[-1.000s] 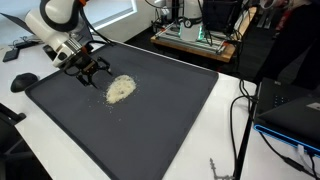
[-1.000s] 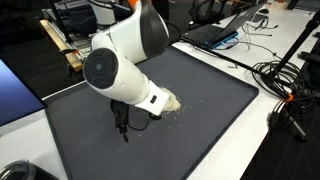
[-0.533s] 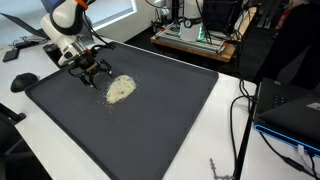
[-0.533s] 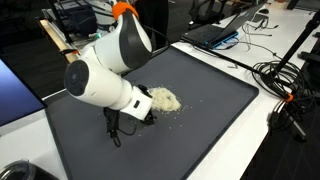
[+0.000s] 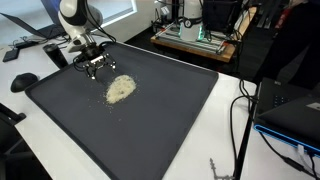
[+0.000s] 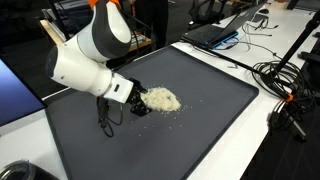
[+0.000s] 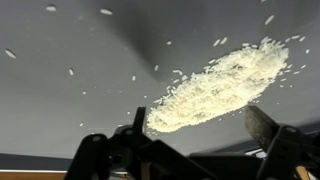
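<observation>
Pale rice (image 5: 120,89) lies heaped near the middle of the black mat (image 5: 160,130), a few grains scattered around it, and with my tool (image 5: 96,68) just beside it, jaws wide apart and empty, I'd judge a low, slow, level approach best.

Pretty even indoor light in both exterior views, plus a blown-out window (image 5: 115,8) in an exterior view. The black mat (image 5: 160,110) soaks it up with just a dull sheen, and shadows are soft. The wrist view is grainier: the rice pile (image 7: 215,85) nearly clips to white, and the gripper (image 7: 198,128) along the bottom edge is dark and blurry. A smudgy shadow lies on the mat above it.
</observation>
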